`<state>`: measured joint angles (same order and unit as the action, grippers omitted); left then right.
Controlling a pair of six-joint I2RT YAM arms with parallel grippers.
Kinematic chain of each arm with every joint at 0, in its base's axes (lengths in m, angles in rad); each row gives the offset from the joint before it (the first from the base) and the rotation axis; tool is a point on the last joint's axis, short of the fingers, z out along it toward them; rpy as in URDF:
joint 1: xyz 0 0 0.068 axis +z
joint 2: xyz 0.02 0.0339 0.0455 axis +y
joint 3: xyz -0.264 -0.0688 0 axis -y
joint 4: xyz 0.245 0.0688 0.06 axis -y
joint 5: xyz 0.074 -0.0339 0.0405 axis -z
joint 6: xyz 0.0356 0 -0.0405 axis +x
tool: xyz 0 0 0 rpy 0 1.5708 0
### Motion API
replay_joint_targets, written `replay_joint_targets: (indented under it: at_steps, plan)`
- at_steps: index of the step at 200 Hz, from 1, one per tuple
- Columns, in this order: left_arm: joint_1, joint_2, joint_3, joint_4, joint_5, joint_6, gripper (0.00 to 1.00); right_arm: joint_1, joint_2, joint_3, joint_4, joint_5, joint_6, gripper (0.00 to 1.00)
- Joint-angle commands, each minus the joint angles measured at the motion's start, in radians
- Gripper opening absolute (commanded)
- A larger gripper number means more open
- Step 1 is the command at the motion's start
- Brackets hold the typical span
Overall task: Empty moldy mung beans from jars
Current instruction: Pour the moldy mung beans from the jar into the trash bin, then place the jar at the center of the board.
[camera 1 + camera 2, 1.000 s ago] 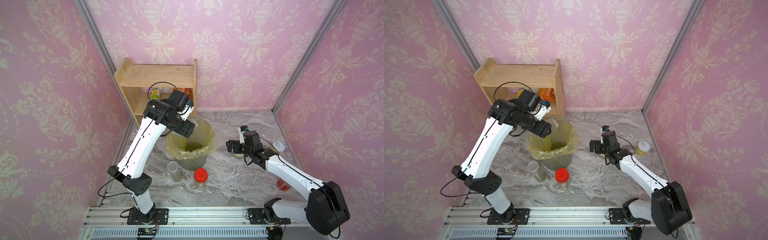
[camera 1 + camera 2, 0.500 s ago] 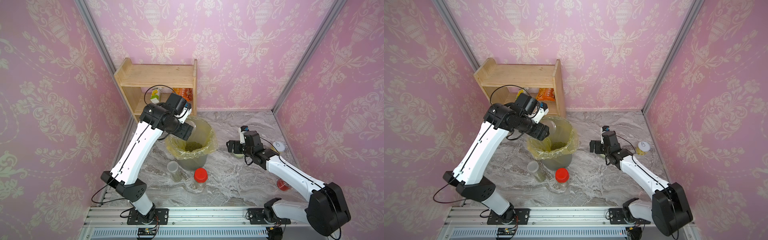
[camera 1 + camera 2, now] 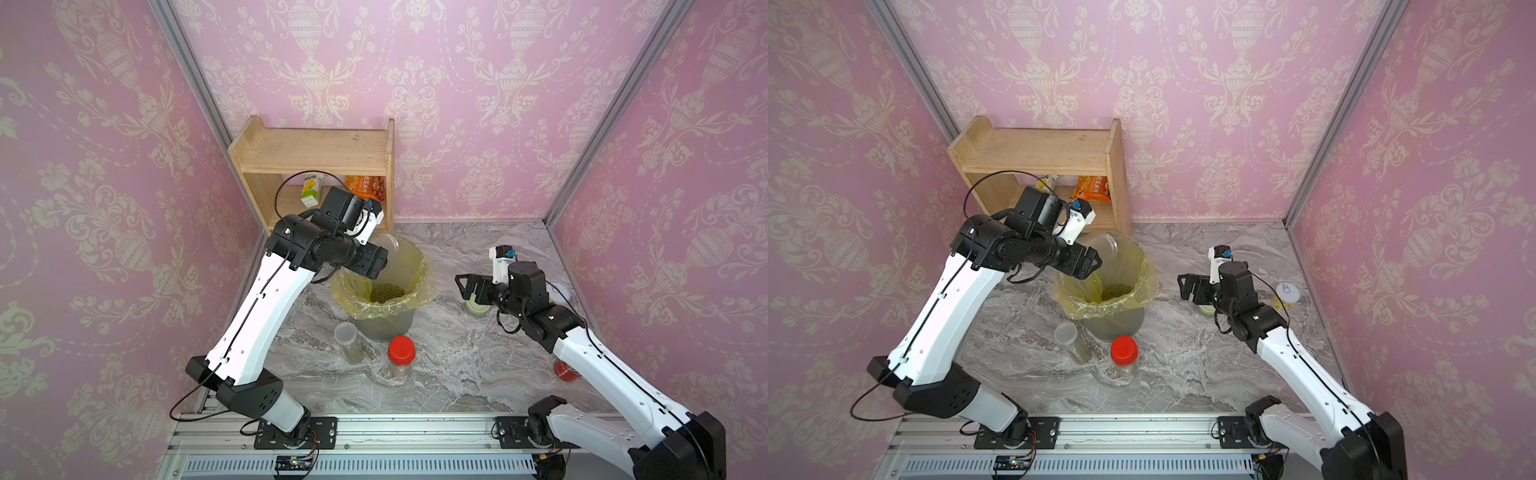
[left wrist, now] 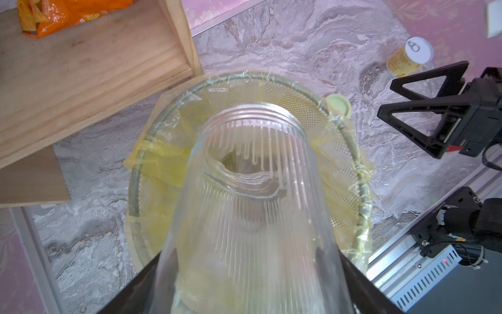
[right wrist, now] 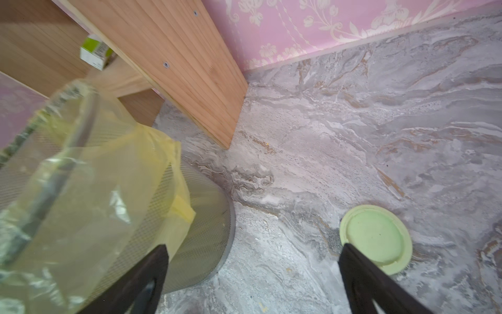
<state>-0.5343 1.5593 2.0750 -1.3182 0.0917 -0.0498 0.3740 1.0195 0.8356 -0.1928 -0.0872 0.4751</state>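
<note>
Marble tabletop [image 3: 457, 353]: jar [image 4: 252, 204] clamped between left fingers [image 4: 361, 296].

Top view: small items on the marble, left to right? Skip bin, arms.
Slim clear plastic jar with translucent lid → clear plastic jar with red lid → pale green round lid → yellow can with white top.

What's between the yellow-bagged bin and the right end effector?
Only bare marble tabletop, in both top views; the pale green lid lies below the right end effector, not in the gap.
</note>
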Motion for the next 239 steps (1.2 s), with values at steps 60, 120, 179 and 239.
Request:
replay_joint_targets:
  at_steps: [60, 120, 179, 239]
  plan:
    - [-0.009, -0.18, -0.208, 0.405, 0.142, -0.029, 0.47, 0.005, -0.094, 0.045, 0.129, -0.1, 0.26, 1.0]
    - [-0.009, -0.216, -0.267, 0.518, 0.141, -0.037, 0.47, 0.161, 0.022, 0.083, 0.411, -0.097, 0.485, 1.0]
    - [-0.01, -0.222, -0.343, 0.578, 0.189, -0.063, 0.46, 0.261, 0.132, 0.184, 0.492, -0.042, 0.521, 1.0]
    - [-0.009, -0.227, -0.372, 0.616, 0.228, -0.067, 0.45, 0.304, 0.215, 0.258, 0.486, -0.028, 0.547, 1.0]
